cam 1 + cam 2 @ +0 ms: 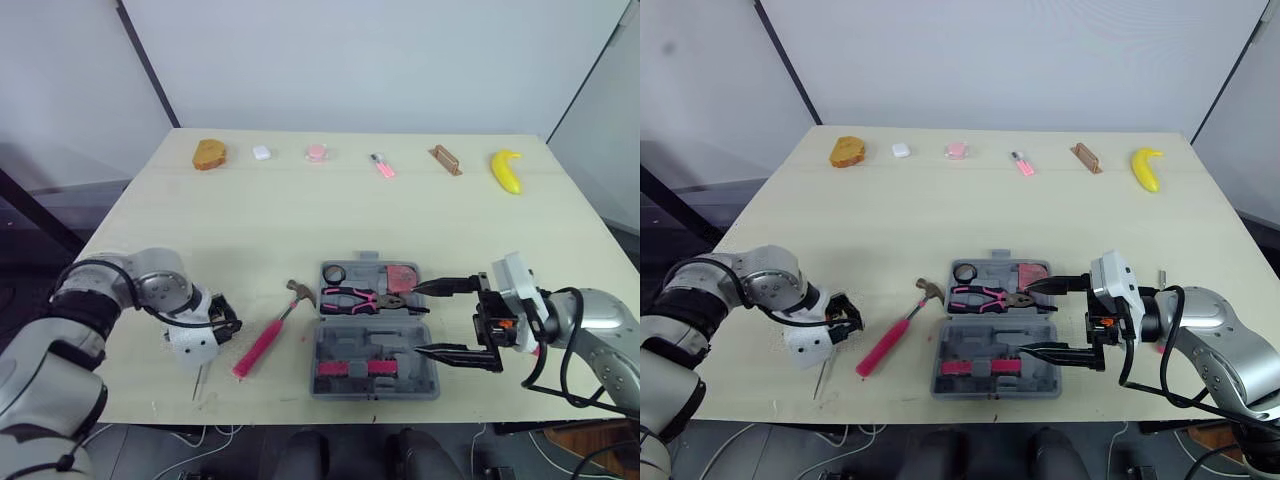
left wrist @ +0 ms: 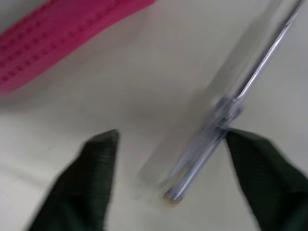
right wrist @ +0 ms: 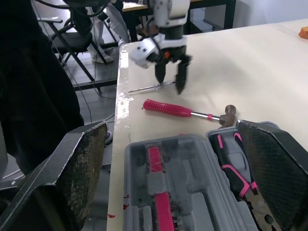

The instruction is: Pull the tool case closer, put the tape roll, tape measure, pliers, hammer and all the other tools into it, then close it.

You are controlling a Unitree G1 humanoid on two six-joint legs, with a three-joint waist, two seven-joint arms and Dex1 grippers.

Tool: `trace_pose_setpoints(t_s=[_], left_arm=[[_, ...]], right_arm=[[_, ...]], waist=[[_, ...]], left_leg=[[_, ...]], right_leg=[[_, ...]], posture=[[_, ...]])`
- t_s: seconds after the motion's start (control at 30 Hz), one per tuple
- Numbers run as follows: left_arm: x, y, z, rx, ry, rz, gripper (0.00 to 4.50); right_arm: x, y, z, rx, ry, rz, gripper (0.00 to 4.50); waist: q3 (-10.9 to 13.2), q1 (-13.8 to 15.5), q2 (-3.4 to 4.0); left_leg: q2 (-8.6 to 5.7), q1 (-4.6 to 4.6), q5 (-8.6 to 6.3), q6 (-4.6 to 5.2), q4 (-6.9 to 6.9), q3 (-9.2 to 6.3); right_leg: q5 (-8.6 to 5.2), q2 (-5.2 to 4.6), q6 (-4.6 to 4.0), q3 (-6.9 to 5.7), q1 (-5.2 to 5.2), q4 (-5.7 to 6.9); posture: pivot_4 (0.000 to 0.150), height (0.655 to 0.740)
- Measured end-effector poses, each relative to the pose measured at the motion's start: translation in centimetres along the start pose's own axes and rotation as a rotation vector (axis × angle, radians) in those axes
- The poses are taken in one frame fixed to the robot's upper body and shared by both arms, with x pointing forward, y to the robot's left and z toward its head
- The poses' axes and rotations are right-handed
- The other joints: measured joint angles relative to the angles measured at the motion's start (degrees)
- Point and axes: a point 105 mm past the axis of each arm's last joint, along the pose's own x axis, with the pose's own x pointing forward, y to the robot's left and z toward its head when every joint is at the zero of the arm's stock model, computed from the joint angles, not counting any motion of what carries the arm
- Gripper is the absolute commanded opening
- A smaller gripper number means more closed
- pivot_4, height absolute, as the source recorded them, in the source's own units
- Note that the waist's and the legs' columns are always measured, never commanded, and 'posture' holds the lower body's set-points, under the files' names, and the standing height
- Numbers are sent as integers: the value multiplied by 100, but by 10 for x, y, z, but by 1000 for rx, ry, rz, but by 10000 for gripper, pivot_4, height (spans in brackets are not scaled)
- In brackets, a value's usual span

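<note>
The grey tool case (image 1: 430, 375) lies open near the table's front edge. Its far half holds a black tape roll (image 1: 333, 273), a red tape measure (image 1: 402, 274) and pink-handled pliers (image 1: 362, 298). A pink-handled hammer (image 1: 262, 342) lies on the table left of the case. Further left lies a thin screwdriver (image 2: 211, 139) with a clear handle. My left gripper (image 2: 171, 139) stands open just over it, one finger on each side. My right gripper (image 1: 445, 320) is open at the case's right edge, its fingers (image 1: 450, 352) reaching over the case.
Along the far edge sit a brown bread-like lump (image 1: 209, 154), a small white object (image 1: 262, 152), a pink disc (image 1: 316, 152), a small pink tool (image 1: 382, 165), a brown block (image 1: 445, 159) and a banana (image 1: 507, 170). Bare tabletop (image 1: 300, 220) separates them from the case.
</note>
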Motion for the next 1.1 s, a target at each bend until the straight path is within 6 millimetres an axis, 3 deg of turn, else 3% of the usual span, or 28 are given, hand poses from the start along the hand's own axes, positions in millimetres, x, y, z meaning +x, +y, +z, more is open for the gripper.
trace_pose_setpoints(t_s=[0.17, 0.2, 0.5, 0.73, 0.9, 1.1], left_arm=[[9, -8, -1, -26, 17, -12, 2705], [10, -8, -2, -35, 21, -2, 514], [9, -24, 5, -189, -3, 25, 523], [-13, -62, 21, -657, -56, 34, 523], [-25, -64, 19, -1056, -70, 183, 523], [-29, -57, 21, -1383, -51, 352, 523]], right_arm=[[0, -1, -1, 0, 2, -3, 45000], [-1, -1, -1, 2, 5, -7, 45000], [-1, -2, -2, 1, 9, -11, 45000], [-2, -3, -2, -1, 10, -15, 45000], [-2, -4, -3, -4, 9, -17, 45000], [-1, -4, -2, -6, 1, -15, 45000]], waist=[[-48, 15, 82], [-55, 26, 93], [-54, -45, 90], [-40, -119, 59], [-35, -91, 51], [-32, -107, 44]], left_leg=[[-5, 12, 0, 1, 0, 8], [-6, 15, 0, 1, 0, 7], [4, 41, 0, 1, 0, 28], [16, 33, 0, 1, 0, 19], [14, 32, 0, 1, 1, 17], [11, 32, 0, 1, 1, 12]], right_leg=[[2, -4, 4, 8, 9, 3], [1, -3, 4, 7, 10, 7], [0, 8, 2, 32, 9, 45], [-1, 4, 2, 23, 3, 49], [-3, -2, 4, 19, 4, 49], [-3, 2, 3, 20, 3, 49]], posture=[[1500, 7400], [1500, 7400], [1500, 7400], [1500, 7400], [1500, 7400], [1500, 7400]])
